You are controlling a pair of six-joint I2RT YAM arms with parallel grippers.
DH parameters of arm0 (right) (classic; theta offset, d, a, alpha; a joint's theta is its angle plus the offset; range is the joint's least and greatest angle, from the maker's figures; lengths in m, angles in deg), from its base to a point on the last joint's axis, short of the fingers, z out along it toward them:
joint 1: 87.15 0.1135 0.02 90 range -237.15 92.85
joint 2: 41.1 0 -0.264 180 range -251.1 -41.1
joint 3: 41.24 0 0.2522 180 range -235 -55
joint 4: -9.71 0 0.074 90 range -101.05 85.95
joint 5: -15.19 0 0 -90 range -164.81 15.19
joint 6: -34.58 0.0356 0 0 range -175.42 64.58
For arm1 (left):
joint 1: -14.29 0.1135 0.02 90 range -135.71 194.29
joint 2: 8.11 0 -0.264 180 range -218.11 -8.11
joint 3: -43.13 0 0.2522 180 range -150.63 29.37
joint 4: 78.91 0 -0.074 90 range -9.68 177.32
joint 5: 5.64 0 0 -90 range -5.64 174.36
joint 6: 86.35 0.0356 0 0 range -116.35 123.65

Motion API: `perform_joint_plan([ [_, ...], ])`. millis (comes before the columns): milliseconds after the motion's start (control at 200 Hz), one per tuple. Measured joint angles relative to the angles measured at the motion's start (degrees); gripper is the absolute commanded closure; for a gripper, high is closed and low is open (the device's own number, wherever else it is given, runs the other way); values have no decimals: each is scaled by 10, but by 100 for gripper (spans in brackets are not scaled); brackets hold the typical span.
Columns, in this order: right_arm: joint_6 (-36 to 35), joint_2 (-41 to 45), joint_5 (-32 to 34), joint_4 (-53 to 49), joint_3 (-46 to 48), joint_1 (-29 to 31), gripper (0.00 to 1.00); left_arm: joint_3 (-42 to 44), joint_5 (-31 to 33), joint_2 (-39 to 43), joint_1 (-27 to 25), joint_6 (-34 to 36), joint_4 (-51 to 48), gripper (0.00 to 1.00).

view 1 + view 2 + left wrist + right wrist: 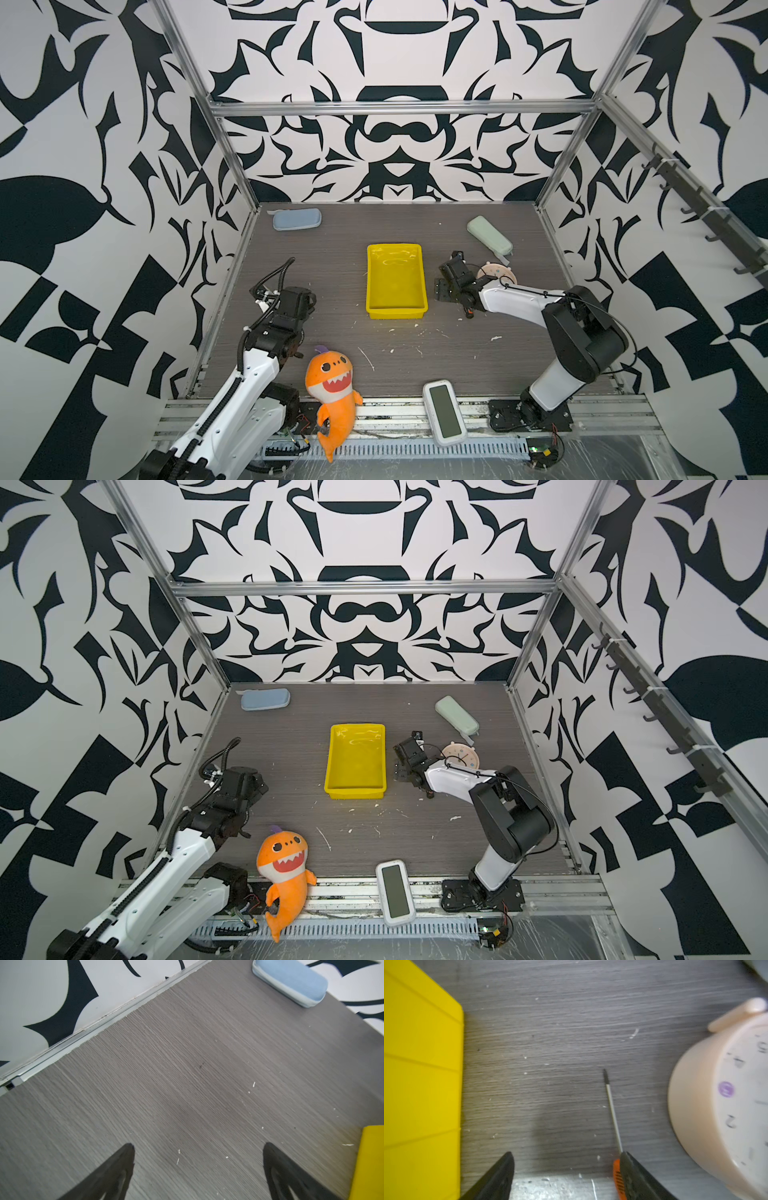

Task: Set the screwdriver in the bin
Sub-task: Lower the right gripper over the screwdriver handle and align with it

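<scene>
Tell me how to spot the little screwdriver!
Find the yellow bin in the middle of the table. Between it and the pink alarm clock lies the screwdriver, at the right claw. Only it is stick-thin: orange handle, skinny metal shaft.

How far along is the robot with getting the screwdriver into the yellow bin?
Done: the right claw is down over the screwdriver, open, one finger beside the orange handle. In hand: nothing gripped; the screwdriver lies on the table between the bin and the pink clock. Still to do: close, lift, carry over, release. The bin looks empty.
</scene>
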State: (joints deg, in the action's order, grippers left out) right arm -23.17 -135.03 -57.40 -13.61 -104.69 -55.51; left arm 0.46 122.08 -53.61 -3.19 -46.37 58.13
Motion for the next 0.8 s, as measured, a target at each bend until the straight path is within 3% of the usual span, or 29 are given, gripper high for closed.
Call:
perform_joint_plan([
  [140, 11, 29, 46, -24, 2, 0, 23, 3, 0, 23, 0, -4, 0, 1],
  [260, 28, 39, 70, -32, 3, -1, 32, 8, 0, 34, 0, -7, 0, 1],
  [630, 84, -22, 56, -58, 1, -13, 47, 9, 3, 38, 0, -17, -4, 0],
  [800, 91, -44, 52, -70, -21, -17, 83, 12, 4, 40, 0, -17, -4, 0],
])
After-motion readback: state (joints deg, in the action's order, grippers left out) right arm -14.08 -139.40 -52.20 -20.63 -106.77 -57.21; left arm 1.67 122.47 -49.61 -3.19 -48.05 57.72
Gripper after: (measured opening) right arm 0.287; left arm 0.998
